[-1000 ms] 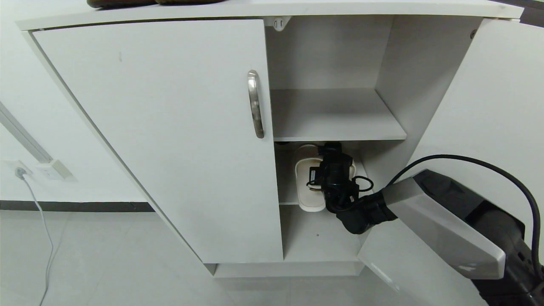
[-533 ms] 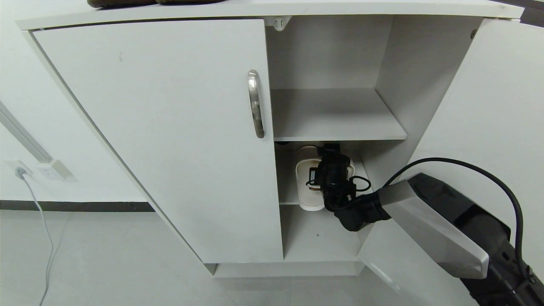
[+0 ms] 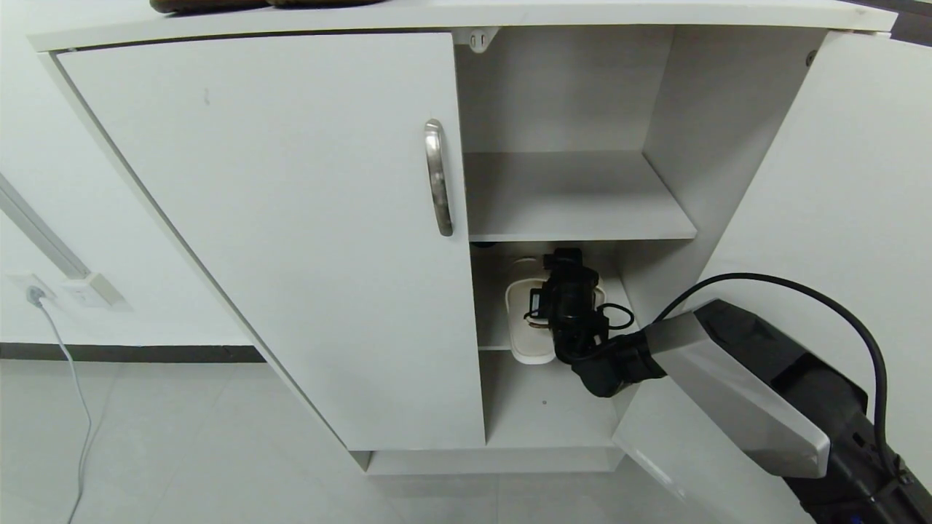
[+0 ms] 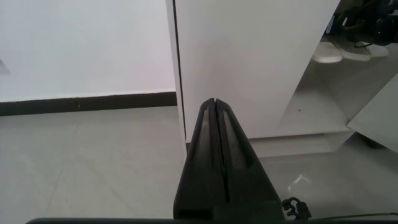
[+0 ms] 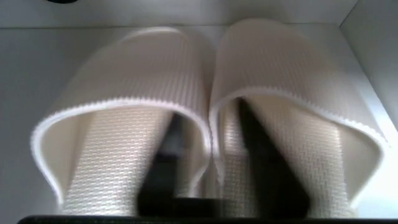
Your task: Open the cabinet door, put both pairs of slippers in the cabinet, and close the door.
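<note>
Inside cabinet [image 3: 721,109], on shelf [image 3: 490,320], releasing slippers [image 5: 124,124] with right hand [image 5: 216,137].

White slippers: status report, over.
Left gripper shut, outside the cabinet. Right gripper at the white slippers in the middle compartment, releasing them. Right door open, nothing blocking.
</note>
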You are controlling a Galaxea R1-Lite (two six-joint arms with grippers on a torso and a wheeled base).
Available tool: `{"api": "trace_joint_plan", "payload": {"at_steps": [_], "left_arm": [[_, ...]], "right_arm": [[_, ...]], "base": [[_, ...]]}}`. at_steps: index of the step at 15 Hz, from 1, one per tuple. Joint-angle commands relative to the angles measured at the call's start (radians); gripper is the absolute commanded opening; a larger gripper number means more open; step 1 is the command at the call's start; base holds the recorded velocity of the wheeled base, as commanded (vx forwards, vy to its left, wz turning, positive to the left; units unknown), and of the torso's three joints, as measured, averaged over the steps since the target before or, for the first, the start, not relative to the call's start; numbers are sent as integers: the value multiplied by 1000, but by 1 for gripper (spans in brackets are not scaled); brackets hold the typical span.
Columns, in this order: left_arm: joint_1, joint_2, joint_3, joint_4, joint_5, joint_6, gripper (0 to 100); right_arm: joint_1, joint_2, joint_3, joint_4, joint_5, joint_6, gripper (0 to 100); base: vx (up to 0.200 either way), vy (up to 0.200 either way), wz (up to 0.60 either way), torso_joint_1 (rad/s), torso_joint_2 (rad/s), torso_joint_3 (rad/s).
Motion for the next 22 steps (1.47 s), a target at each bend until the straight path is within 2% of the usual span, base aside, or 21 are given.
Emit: {"api": "trace_joint_plan", "payload": {"at_steps": [1,6,10,11,12,15,22], "left_arm": [[0,0,0,0,-1,0,0],[0,0,0,0,-1,0,0],[0,0,0,0,-1,0,0],[0,0,0,0,-1,0,0],[0,0,0,0,-1,0,0],[0,0,0,0,0,-4,0],[0,0,0,0,0,-4,0]], "right_arm": [[2,-10,21,-8,0,-1,100],[17,-139,229,-94,0,-5,100],[66,-334,633,-281,0,-7,100],[72,-352,676,-298,-2,-7,100],[91,-395,792,-355,-6,-7,100],[160,-506,1002,-484,-6,-4,100],[200,-529,1019,-485,-8,-18,100]], "base": [[0,0,0,0,0,0],[0,0,0,0,0,0],[0,0,0,0,0,0],[0,0,0,0,0,0],[0,0,0,0,0,0],[0,0,0,0,0,0],[-29,0,0,0,1,1]]}}
